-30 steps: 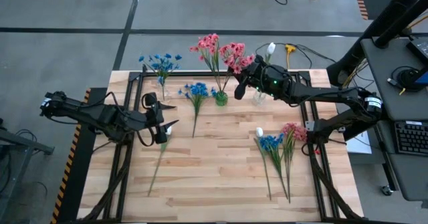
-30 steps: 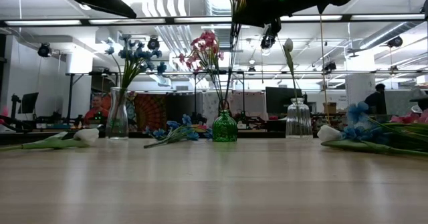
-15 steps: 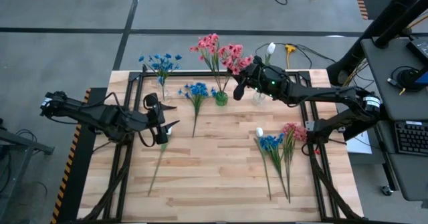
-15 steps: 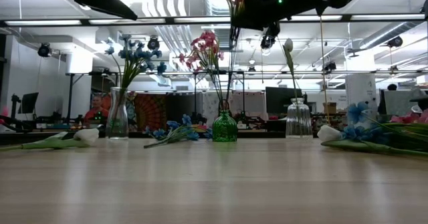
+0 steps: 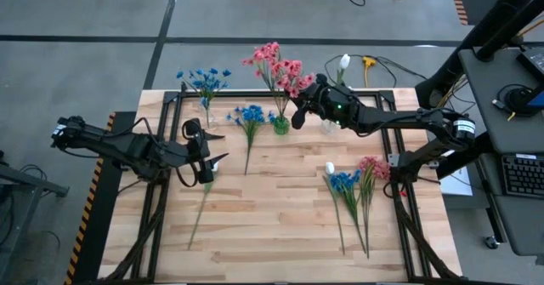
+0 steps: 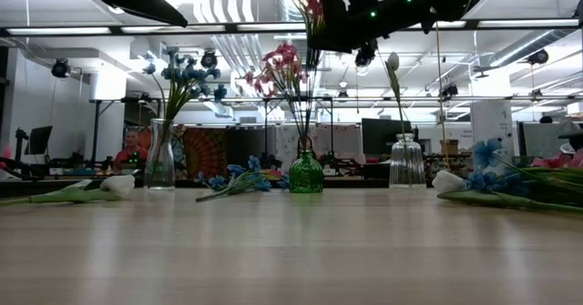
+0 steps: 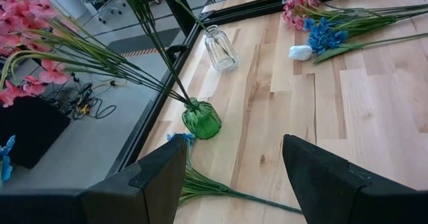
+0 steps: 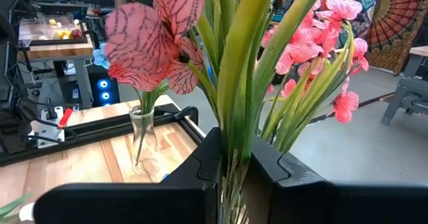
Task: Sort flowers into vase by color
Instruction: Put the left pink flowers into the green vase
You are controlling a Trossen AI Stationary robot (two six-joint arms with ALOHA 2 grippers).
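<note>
Right gripper (image 5: 299, 115) is clamped on a pink flower stem (image 8: 235, 83), held upright over the green vase (image 5: 280, 125) at the tabletop's far edge, likely lining it up with the pink bunch (image 5: 270, 59) already in there. Left gripper (image 5: 212, 149), fingers apart and empty, waits near the left edge above a white tulip (image 5: 204, 196). Unsorted flowers (image 5: 353, 187) lie near the right edge.

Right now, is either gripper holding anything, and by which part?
The right gripper grips a pink flower by its green stem; the left gripper is open and empty.
</note>
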